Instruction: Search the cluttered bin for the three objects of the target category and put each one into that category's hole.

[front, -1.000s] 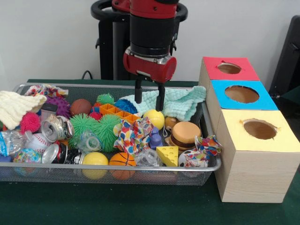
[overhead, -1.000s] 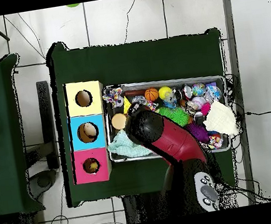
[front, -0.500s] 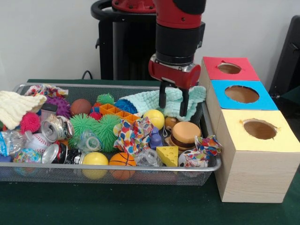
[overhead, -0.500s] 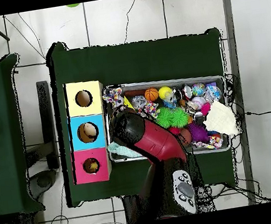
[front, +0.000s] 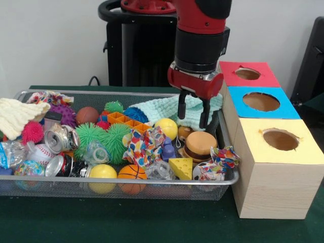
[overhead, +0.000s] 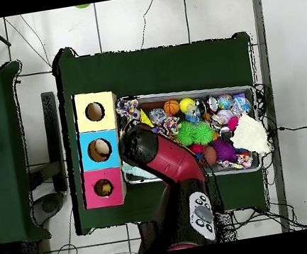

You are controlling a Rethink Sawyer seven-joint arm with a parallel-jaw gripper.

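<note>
Since the frames a moment ago, your arm has travelled across the bin toward the boxes, so the gripper (front: 194,110) now hangs over the mint green cloth (front: 190,111) at the box end. Its two black fingers (front: 204,113) stand parted with nothing between them, their tips in front of the cloth; you cannot tell whether they touch it. Just in front of the claw lies the toy burger (front: 199,145), with the yellow ball (front: 166,128) beside it and the cheese wedge (front: 181,167) nearer the front rim.

Your wire bin (front: 126,187) is crowded: a spiky green ball (front: 104,139), a small basketball (front: 132,172), crushed cans (front: 59,139), a patterned cloth (front: 146,145), an orange tray (front: 126,120) and a cream knitted cloth (front: 17,115) draped over its far end.

Beside the bin stands the wooden box row, with a red-topped hole (front: 247,74), a blue-topped hole (front: 261,102) and a yellow-topped hole (front: 280,139). From overhead, the arm (overhead: 165,161) covers the bin's box end, and you can see something pale inside the blue box (overhead: 99,150).

Nothing in the bin has shifted.
</note>
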